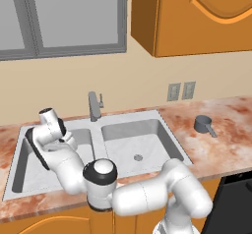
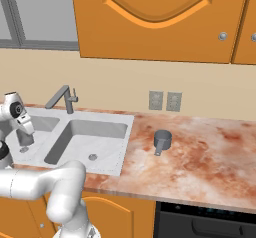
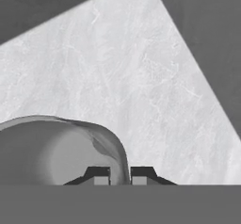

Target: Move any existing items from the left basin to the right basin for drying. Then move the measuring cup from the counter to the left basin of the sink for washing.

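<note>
The claw (image 3: 119,175) is pinched on the wall of the tumbler (image 3: 56,148): in the hand view one dark tip sits inside the rim and the other outside it, with the thin grey wall caught between them. Only the near part of the tumbler's rim and hollow shows there; the rest is cut off at the left and bottom. Behind it spreads the pale marbled floor of the left basin (image 3: 141,77), with darker basin walls at the top and right.

From the left base view, the arm's own white links cover the tumbler and the fingers inside the left basin. The right base view catches the tumbler (image 2: 26,138) low in the left basin under the hand, half hidden and small.

The right basin (image 1: 147,132) lies bare with its round drain, the faucet (image 1: 93,105) standing at the middle back of the sink (image 1: 170,130). The measuring cup (image 1: 203,124) sits well apart on the mottled tabletop (image 1: 226,139) to the right, handle pointing toward the front edge, below two wall outlets (image 1: 180,91).
</note>
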